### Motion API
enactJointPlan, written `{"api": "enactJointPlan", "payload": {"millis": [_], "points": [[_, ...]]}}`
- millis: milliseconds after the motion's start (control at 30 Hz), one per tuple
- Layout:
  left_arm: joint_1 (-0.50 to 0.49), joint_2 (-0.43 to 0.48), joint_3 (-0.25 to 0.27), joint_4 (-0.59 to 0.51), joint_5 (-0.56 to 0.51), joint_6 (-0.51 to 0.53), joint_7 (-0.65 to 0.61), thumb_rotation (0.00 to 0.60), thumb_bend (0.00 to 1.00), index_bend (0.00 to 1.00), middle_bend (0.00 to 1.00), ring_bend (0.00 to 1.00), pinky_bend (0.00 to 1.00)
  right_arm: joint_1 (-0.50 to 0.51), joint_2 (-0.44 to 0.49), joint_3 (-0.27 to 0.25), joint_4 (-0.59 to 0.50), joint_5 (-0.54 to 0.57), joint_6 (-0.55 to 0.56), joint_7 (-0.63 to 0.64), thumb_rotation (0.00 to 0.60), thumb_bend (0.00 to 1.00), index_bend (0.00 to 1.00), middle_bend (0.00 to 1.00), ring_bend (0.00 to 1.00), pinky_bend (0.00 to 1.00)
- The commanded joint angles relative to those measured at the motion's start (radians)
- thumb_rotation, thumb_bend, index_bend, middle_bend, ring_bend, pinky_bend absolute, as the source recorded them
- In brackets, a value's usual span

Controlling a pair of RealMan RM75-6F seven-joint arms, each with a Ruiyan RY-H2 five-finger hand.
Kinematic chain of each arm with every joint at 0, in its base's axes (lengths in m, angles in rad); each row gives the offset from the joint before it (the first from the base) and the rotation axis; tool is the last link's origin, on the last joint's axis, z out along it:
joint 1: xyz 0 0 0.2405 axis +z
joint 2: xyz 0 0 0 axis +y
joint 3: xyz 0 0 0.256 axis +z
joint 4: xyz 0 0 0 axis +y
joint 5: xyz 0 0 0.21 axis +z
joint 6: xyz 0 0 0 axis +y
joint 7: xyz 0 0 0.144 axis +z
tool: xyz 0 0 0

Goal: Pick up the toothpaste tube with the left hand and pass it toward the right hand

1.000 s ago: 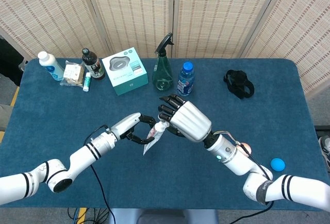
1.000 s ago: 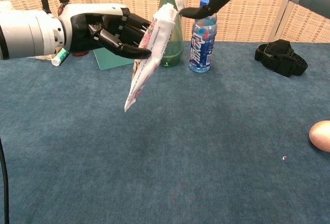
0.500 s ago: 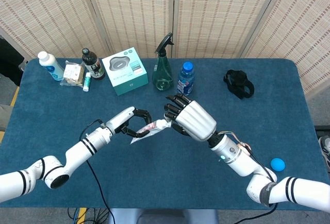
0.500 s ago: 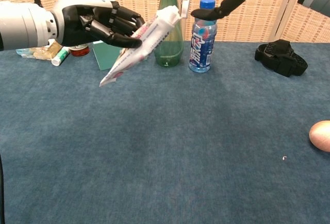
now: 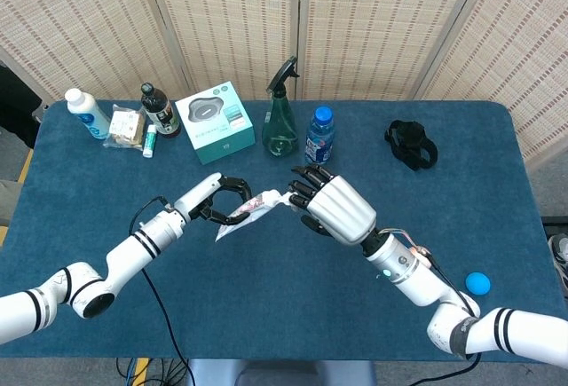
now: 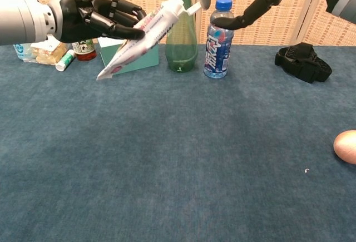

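The toothpaste tube (image 5: pixel 247 213), white with pink print, is held above the blue tabletop by my left hand (image 5: pixel 216 200), fingers curled round its middle. In the chest view the tube (image 6: pixel 139 35) slants, flat end down-left, cap end up-right, with the left hand (image 6: pixel 92 18) at upper left. My right hand (image 5: pixel 335 209) sits just right of the cap end with its fingers (image 6: pixel 248 13) spread. One fingertip hangs close above the cap; whether it touches cannot be told.
Along the back stand a green spray bottle (image 5: pixel 281 124), a blue-capped water bottle (image 5: pixel 319 137), a teal box (image 5: pixel 214 122), a dark bottle (image 5: pixel 160 111) and a white bottle (image 5: pixel 87 113). A black strap (image 5: pixel 412 144) lies back right, a blue ball (image 5: pixel 478 282) front right.
The left hand has carried the tube up and toward the back left, swinging it from hanging steeply to a shallower slant. The right hand has moved slightly to the right, keeping its fingers by the cap.
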Motion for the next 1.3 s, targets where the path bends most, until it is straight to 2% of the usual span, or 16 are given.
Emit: {"api": "enactJointPlan", "payload": {"millis": [33,233,433,733,1033,1100,1200,1300], "points": [[0.000,0.002,0.001,0.001,0.003,0.000,-0.001,0.600,0.46,0.57,0.62,0.38,0.22,-0.002,-0.002,-0.002,0.004,0.005,-0.002,0.005,0.600,0.20,0.67,0.43,0.21,0.27],[0.002,-0.002,0.029,0.015,0.021,0.008,0.098,0.600,0.46,0.58,0.62,0.38,0.22,-0.025,0.027,0.001,-0.015,-0.011,0.041,0.019,0.600,0.20,0.67,0.43,0.21,0.27],[0.013,-0.039,0.079,0.044,0.047,0.043,0.315,0.600,0.46,0.57,0.62,0.38,0.22,-0.078,0.113,-0.003,-0.072,-0.024,0.098,0.006,0.600,0.20,0.67,0.43,0.21,0.27],[0.048,-0.180,0.135,0.170,0.042,0.124,0.713,0.600,0.45,0.55,0.62,0.38,0.22,-0.174,0.226,-0.017,-0.129,-0.011,0.174,-0.003,0.600,0.20,0.67,0.43,0.21,0.27],[0.062,-0.258,0.167,0.274,0.008,0.105,0.895,0.600,0.45,0.52,0.59,0.37,0.22,-0.232,0.264,-0.033,-0.122,-0.002,0.204,0.020,0.600,0.20,0.67,0.43,0.21,0.27],[0.061,-0.260,0.173,0.286,-0.005,0.088,0.935,0.600,0.45,0.47,0.54,0.33,0.22,-0.241,0.267,-0.034,-0.118,-0.002,0.209,0.026,0.600,0.20,0.67,0.43,0.21,0.27],[0.063,-0.249,0.169,0.277,-0.038,0.069,0.986,0.600,0.45,0.35,0.40,0.23,0.20,-0.253,0.270,-0.033,-0.110,-0.001,0.217,0.036,0.600,0.20,0.67,0.43,0.21,0.27],[0.074,-0.228,0.160,0.249,-0.066,0.075,1.015,0.600,0.45,0.28,0.31,0.16,0.19,-0.265,0.273,-0.032,-0.101,0.007,0.223,0.044,0.600,0.20,0.67,0.43,0.21,0.27]]}}
